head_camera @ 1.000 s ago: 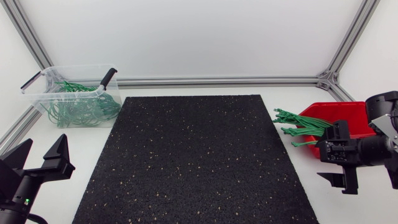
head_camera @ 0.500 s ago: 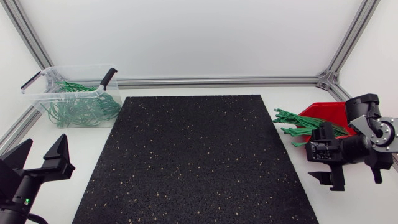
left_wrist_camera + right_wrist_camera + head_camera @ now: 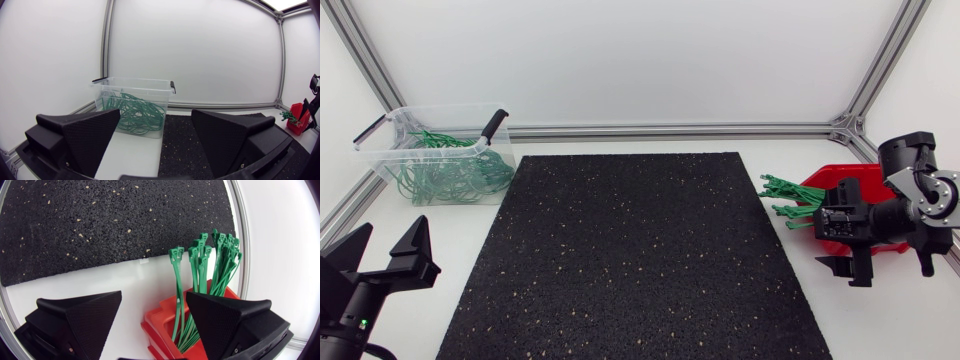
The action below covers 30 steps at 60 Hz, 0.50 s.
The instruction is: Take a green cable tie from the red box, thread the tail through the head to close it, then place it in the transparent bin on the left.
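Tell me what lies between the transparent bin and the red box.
The black speckled mat fills most of that stretch, with strips of white table at each side; the head view shows it.

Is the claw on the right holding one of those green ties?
No, the right gripper is wide open over the red box, and the green cable ties lie loose in it, none pinched.

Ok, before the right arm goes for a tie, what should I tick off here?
1. The right claw is open: ok.
2. The green cable ties poke out of the red box, ahead of that claw: ok.
3. One tie singled out for a grasp: not ok, they lie bunched.
4. The left claw is open and holds nothing: ok.
5. The transparent bin is uncovered: ok.
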Available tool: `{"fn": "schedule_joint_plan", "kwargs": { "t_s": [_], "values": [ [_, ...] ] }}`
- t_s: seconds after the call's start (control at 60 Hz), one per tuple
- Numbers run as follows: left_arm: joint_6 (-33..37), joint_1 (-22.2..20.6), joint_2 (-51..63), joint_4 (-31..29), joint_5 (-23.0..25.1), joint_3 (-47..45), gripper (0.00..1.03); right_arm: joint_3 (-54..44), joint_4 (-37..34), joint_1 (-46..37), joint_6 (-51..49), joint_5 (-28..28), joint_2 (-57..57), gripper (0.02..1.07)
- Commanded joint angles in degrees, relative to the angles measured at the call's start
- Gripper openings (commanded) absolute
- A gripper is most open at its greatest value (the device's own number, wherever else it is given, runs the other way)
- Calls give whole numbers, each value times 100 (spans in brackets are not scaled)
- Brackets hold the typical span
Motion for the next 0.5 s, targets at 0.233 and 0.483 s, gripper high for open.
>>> {"fn": "schedule_joint_plan", "kwargs": {
  "t_s": [0.233,0.483],
  "values": [
    [-69,15,43,-99,3,-244,100,-213,60,83,73,156,182,96],
    [-69,7,43,-99,11,-244,100,-741,-20,-5,-235,262,-530,87]
  ]
}}
